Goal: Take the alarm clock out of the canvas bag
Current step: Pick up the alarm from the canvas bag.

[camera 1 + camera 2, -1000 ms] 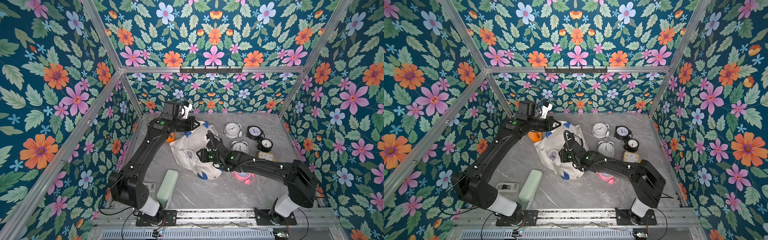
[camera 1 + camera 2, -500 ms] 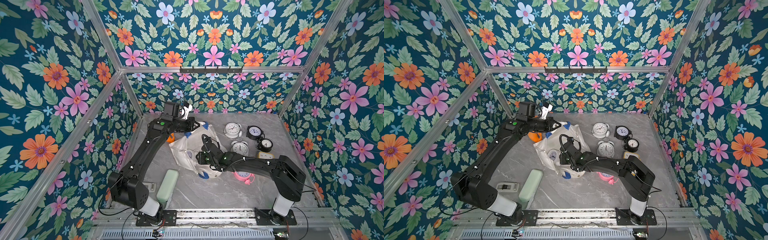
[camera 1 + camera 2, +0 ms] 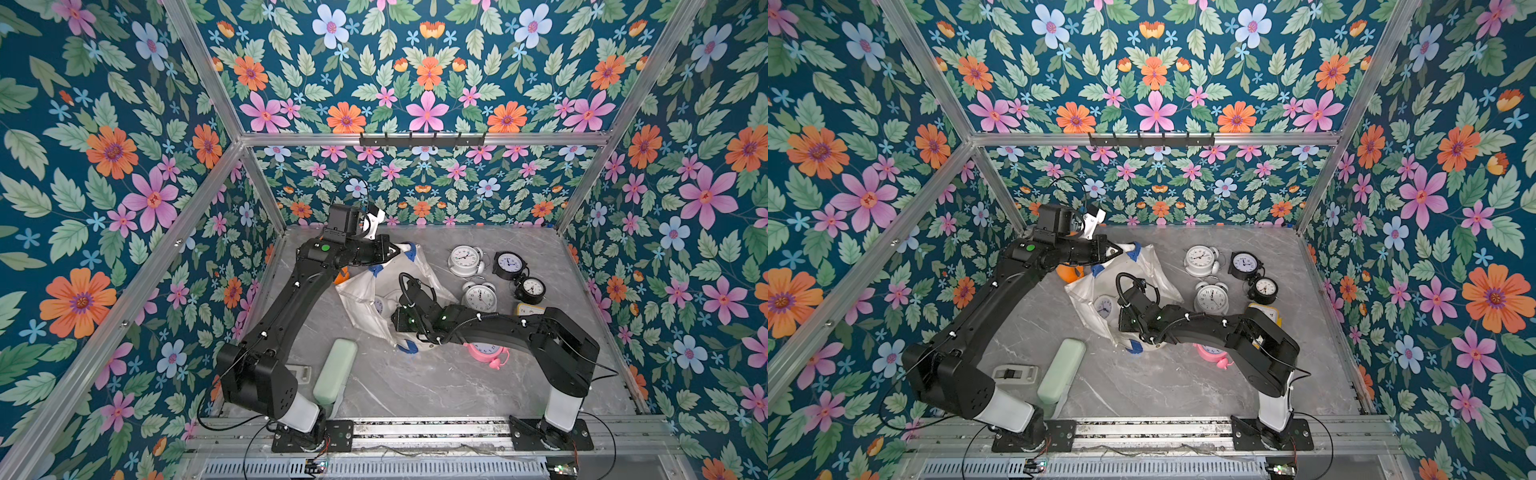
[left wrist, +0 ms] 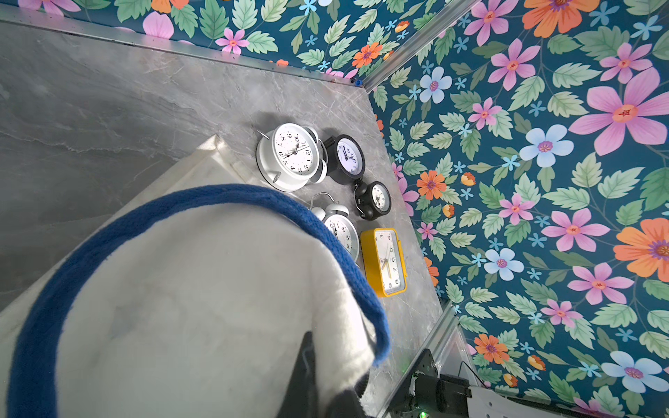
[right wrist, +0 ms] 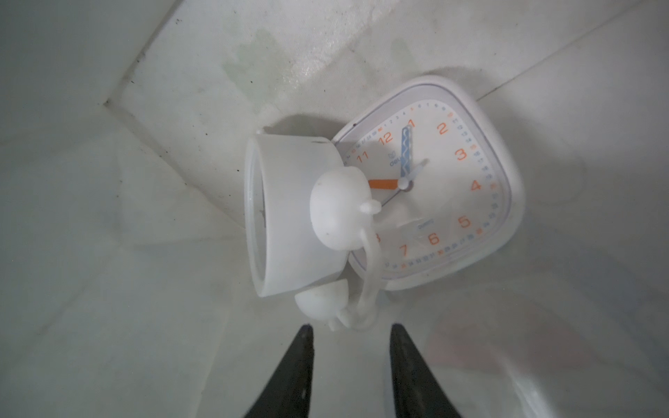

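An off-white canvas bag (image 3: 360, 296) with blue handles lies open on a grey marble table (image 3: 436, 384), towards the back left in both top views. The left gripper (image 3: 1116, 250) is clamped tight on the bag's far rim, beside a blue handle (image 4: 144, 217). The right arm reaches into the bag from the right. Its wrist view shows the right gripper (image 5: 351, 334) inside the bag, its fingers (image 5: 297, 365) partly apart and gripping nothing.

Just ahead of the fingertips is a white bell alarm clock (image 5: 289, 217). It is tipped on its side on the bag's floor, with its thin carry handle nearest the fingers. It lies partly over a square white clock (image 5: 452, 181) with orange numbers, which is face up.

Outside the bag, to its right, six clocks sit on the table:
- a white round clock (image 3: 465, 260)
- a black clock (image 3: 509, 264)
- a small black clock (image 3: 532, 289)
- a silver bell clock (image 3: 481, 297)
- a yellow clock (image 4: 385, 262)
- a pink clock (image 3: 486, 352)

A pale green case (image 3: 336, 371) lies near the front left.
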Action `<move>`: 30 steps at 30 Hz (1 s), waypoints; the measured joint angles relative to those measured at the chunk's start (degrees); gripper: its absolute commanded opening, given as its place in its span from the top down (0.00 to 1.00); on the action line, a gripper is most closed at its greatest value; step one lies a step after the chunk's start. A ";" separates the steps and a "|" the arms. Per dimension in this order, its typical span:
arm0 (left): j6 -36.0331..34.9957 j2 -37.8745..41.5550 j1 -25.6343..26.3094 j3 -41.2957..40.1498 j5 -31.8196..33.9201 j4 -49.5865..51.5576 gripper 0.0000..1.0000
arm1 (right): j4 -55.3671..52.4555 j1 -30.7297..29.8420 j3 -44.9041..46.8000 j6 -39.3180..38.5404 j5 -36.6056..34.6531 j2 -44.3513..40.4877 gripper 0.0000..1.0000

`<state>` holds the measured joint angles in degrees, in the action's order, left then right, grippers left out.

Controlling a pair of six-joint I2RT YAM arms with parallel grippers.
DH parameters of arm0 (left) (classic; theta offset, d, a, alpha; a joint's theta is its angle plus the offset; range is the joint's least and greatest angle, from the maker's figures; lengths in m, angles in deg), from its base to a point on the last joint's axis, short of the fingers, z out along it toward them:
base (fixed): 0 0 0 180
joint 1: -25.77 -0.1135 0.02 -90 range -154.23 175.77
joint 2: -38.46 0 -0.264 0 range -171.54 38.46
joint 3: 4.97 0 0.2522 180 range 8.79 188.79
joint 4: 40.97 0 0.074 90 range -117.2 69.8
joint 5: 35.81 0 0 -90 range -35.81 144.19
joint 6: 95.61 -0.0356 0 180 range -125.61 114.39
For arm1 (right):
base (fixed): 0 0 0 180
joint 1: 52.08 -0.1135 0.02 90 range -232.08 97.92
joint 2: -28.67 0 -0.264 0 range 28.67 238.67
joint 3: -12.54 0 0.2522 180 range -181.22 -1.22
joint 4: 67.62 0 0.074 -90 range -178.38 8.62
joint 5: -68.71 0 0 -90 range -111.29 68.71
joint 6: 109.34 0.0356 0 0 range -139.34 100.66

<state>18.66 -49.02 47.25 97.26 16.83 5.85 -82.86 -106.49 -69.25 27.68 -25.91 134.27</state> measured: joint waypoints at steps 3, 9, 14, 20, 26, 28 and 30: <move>0.02 0.00 0.13 -0.04 0.00 -0.04 1.00 | 0.13 0.02 -0.61 0.00 0.00 0.81 0.67; 0.22 0.00 0.63 -0.04 -0.28 -0.13 1.00 | 0.22 0.11 -1.81 -0.57 -0.39 1.25 0.70; 0.46 0.00 0.83 -0.04 -1.27 -0.11 1.00 | 0.44 0.68 -2.47 -1.07 -1.05 2.01 0.70; 0.81 0.00 1.05 -0.04 -1.46 -0.09 1.00 | -0.48 1.79 -4.37 -1.16 -1.51 3.58 0.70; 0.81 0.00 1.09 -0.04 -1.49 -0.09 1.00 | -1.70 1.70 -4.76 -1.18 -1.49 3.89 0.70; 0.81 0.00 1.11 -0.04 -1.46 -0.09 1.00 | -1.70 1.70 -4.76 -1.18 -1.44 4.09 0.70; 0.81 0.00 1.14 -0.04 -1.46 -0.09 1.00 | -1.70 1.70 -4.68 -1.14 -1.18 4.37 0.70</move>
<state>19.47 -49.02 48.38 97.22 15.36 5.77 -84.56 -104.79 -73.93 26.55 -27.09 138.65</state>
